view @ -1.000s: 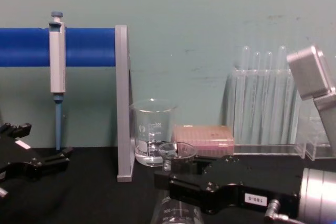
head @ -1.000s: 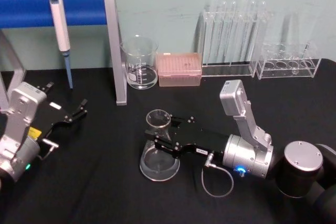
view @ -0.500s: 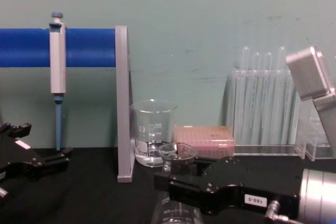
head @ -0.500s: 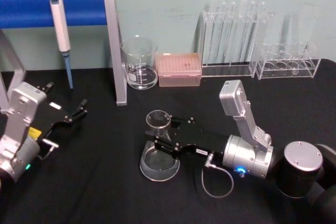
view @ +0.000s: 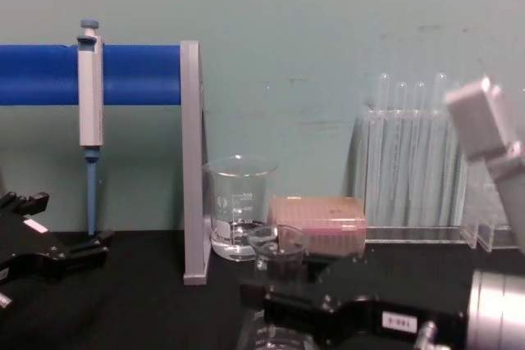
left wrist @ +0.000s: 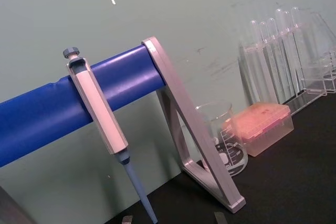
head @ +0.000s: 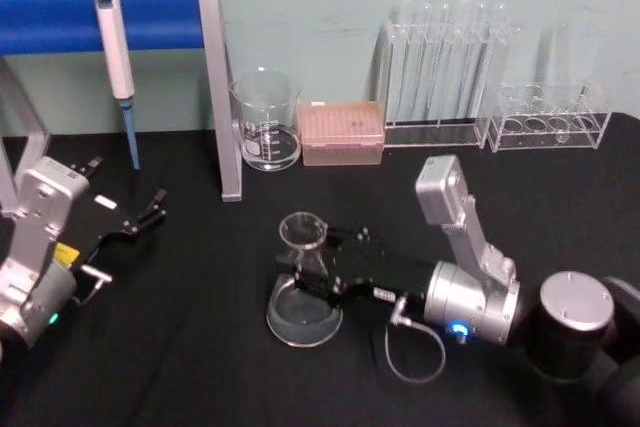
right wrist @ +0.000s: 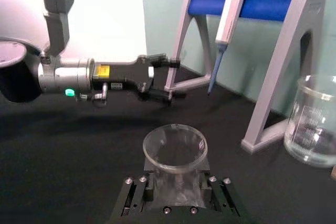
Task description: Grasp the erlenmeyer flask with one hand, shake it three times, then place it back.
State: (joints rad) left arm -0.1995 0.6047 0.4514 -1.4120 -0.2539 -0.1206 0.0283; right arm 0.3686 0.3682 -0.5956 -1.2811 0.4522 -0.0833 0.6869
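The erlenmeyer flask (head: pixel 300 309) stands upright on the black table, its wide base down and its flared rim up. My right gripper (head: pixel 304 273), the hand, reaches in from the right and is shut on the flask's neck. In the right wrist view the flask (right wrist: pixel 175 148) sits between the two black fingers (right wrist: pixel 137 195). The chest view shows the flask's rim (view: pixel 277 242) just above the gripper body. My left gripper (head: pixel 152 209) is parked at the left, open and holding nothing; in the right wrist view the left gripper (right wrist: pixel 177 78) stands beyond the flask.
A glass beaker (head: pixel 267 122) and a pink tip box (head: pixel 342 132) stand behind the flask. Test tube racks (head: pixel 440 72) (head: pixel 552 117) line the back right. A pipette (head: pixel 115 37) hangs on the blue-barred stand (head: pixel 222 97) at back left.
My right arm has shifted slightly and sits a little lower in the chest view. The flask's rim has moved a touch with it. The left arm has not moved.
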